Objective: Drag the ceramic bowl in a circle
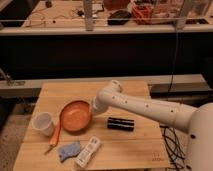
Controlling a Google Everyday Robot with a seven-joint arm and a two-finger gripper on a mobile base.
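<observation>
The ceramic bowl (75, 116) sits on the wooden table (135, 145), left of centre, tilted a little. The gripper (93, 108) is at the bowl's right rim; I cannot tell how the jaws stand. A white cup (42, 123) and a carrot (55, 136) lie left of the bowl, a black cylinder (120, 123) right.

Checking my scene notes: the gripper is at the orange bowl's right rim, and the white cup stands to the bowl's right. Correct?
Not quite: the camera view shows the white cup left of the bowl, not right. The gripper is indeed at the bowl's right rim.
</observation>
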